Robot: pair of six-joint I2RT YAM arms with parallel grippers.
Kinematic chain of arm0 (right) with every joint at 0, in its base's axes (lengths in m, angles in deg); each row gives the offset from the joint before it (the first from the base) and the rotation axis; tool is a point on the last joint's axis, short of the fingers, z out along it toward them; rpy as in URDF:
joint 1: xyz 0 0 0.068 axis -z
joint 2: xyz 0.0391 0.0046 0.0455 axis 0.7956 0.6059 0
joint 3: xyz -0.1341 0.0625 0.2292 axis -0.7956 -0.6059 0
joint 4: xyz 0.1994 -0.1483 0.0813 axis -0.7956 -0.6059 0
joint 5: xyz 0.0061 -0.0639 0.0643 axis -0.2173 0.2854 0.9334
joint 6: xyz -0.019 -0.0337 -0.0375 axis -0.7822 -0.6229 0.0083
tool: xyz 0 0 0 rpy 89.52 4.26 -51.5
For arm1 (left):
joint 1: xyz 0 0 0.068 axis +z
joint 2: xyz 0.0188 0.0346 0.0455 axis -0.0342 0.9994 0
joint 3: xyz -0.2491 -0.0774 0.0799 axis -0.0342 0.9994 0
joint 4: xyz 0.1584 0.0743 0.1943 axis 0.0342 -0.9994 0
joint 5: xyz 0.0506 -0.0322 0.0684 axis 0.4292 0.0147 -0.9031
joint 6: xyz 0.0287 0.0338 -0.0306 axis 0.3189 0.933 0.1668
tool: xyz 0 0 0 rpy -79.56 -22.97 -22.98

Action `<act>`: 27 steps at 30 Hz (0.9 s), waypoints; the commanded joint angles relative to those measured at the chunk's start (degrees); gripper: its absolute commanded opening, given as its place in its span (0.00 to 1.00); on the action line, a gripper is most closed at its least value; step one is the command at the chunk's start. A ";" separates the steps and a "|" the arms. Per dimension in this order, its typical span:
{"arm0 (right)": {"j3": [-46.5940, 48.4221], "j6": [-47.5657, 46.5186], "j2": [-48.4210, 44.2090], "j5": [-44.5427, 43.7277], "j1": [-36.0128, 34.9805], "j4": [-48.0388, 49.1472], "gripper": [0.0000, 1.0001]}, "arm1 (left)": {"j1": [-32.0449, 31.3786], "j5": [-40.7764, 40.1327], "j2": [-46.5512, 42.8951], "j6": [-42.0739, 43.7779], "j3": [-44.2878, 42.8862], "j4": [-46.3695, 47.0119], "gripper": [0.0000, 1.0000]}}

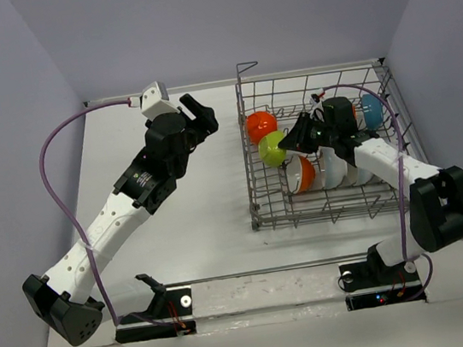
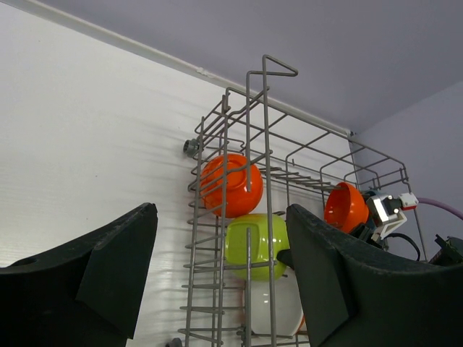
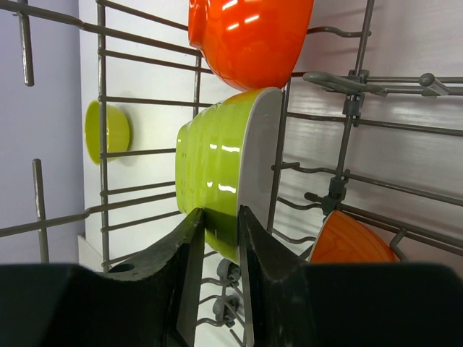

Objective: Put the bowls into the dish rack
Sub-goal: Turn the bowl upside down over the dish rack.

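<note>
The left tool (image 1: 200, 113) hangs released and empty over the surface (image 1: 179, 232) left of the dish rack (image 1: 251, 184), while the right tool (image 1: 297, 137), inside the rack, pinches the yellow-green bowl (image 1: 271, 148) by its rim, apparently to stand it on edge beside an orange-red bowl (image 1: 260, 124).

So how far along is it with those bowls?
Nearly done, it seems. An orange bowl, a blue bowl and white bowls already stand in the rack. The right gripper pinches the green bowl inside it. The left gripper hangs open, empty. Another green bowl shows outside, so probably that one remains to be loaded too.
</note>
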 commanded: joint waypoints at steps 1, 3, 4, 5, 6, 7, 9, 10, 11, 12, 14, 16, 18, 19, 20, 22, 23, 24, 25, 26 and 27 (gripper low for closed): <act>-2.45 -4.61 1.68 -7.58 1.06 -7.92 0.29 | 0.28 0.22 -0.18 0.36 -0.19 1.70 0.80; -2.45 -5.05 1.68 -7.75 1.06 -8.18 0.29 | 0.28 0.22 -0.36 0.36 -0.02 1.70 0.80; -2.37 -5.13 1.59 -7.84 1.06 -8.27 0.29 | 0.28 0.13 -0.44 0.36 0.07 1.78 0.80; -2.36 -5.31 1.59 -8.10 1.06 -8.45 0.29 | 0.28 0.13 -0.44 0.36 0.07 1.87 0.80; -2.45 -5.40 1.59 -8.11 1.06 -8.45 0.29 | 0.28 0.22 -0.44 0.36 0.07 1.87 0.80; -2.37 -5.40 1.68 -8.02 1.06 -8.54 0.29 | 0.28 0.22 -0.36 0.36 0.07 1.87 0.80; -2.45 -5.75 1.68 -7.84 1.06 -8.71 0.29 | 0.28 0.39 -0.27 0.36 0.07 2.05 0.80; -2.37 -5.92 1.85 -7.67 1.06 -8.97 0.29 | 0.28 0.40 -0.18 0.36 0.07 2.05 0.80; -2.19 -6.19 2.03 -7.58 1.06 -9.06 0.29 | 0.28 0.48 -0.09 0.36 0.07 2.05 0.80; -2.19 -6.28 2.12 -7.49 1.06 -9.24 0.29 | 0.28 0.48 -0.09 0.36 0.07 2.13 0.80; -2.10 -6.37 2.47 -7.40 1.06 -9.33 0.29 | 0.28 0.48 0.00 0.28 0.16 2.22 0.80; -2.01 -6.54 2.65 -7.32 1.06 -9.33 0.29 | 0.28 0.57 0.00 0.28 0.25 2.22 0.80; -1.84 -6.98 2.82 -7.40 1.06 -9.59 0.29 | 0.36 0.57 0.08 0.28 0.25 2.22 0.80; -1.75 -7.07 2.91 -7.58 1.06 -9.85 0.29 | 0.28 0.57 0.00 0.28 0.33 2.31 0.80; -1.75 -7.16 2.82 -7.75 0.53 -9.85 0.29 | 0.28 0.57 0.08 0.28 0.33 2.31 0.80; -1.75 -7.42 2.65 -8.10 0.53 -9.94 0.29 | 0.36 0.48 0.08 0.28 0.33 2.31 0.80; -1.75 -7.42 2.65 -8.02 0.53 -10.03 0.29 | 0.36 0.57 0.26 0.28 0.25 2.31 0.80; -1.58 -7.51 2.73 -7.93 0.53 -10.03 0.29 | 0.36 0.66 0.26 0.28 0.33 2.40 0.80; -1.57 -7.60 2.82 -8.02 0.53 -10.12 0.29 | 0.28 0.66 0.43 0.28 0.25 2.40 0.80; -1.49 -7.51 2.91 -8.02 0.53 -10.12 0.29 | 0.28 0.66 0.52 0.28 0.16 2.40 0.80; -1.40 -7.60 2.91 -8.02 0.53 -10.12 0.29 | 0.28 0.83 0.52 0.28 0.16 2.40 0.80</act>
